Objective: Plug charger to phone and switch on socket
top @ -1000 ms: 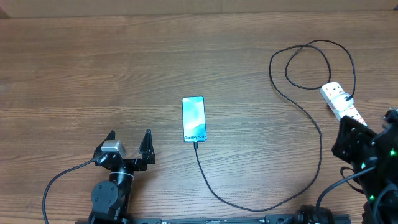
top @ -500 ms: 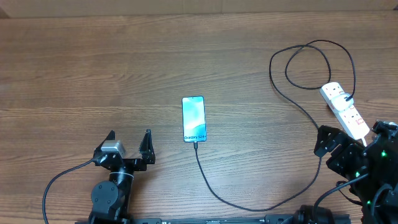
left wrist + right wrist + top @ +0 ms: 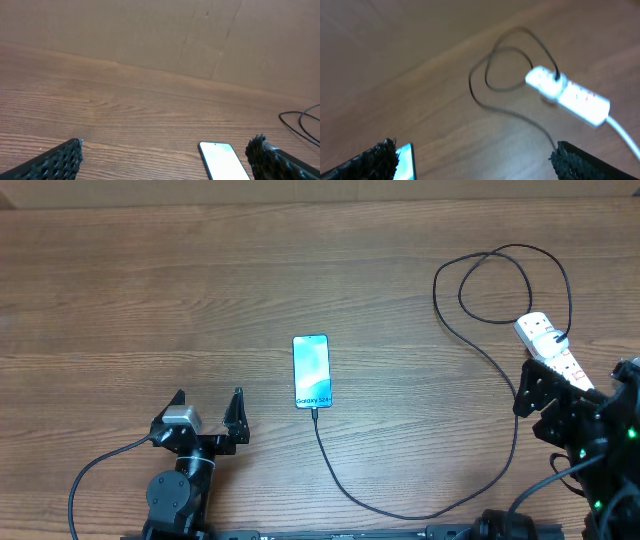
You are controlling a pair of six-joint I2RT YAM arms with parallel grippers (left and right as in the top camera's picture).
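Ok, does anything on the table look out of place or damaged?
Nothing stands out. The phone lies flat and straight, the charger runs to its bottom edge, and its slack loops loosely beside the socket; no damage or spills.

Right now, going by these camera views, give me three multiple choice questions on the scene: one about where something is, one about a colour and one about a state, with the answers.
1. In the overhead view, where is the socket relative to the phone?
A) far to its right
B) to its left
C) on top of it

2. What colour is the charger cable?
A) white
B) red
C) black

3. How is the left gripper?
A) shut on the phone
B) open and empty
C) shut on the cable

Answers:
1 A: the white strip lies far to the right of the phone.
2 C: a thin black line runs from the phone's lower edge round to the strip.
3 B: it stands spread wide with nothing in it.
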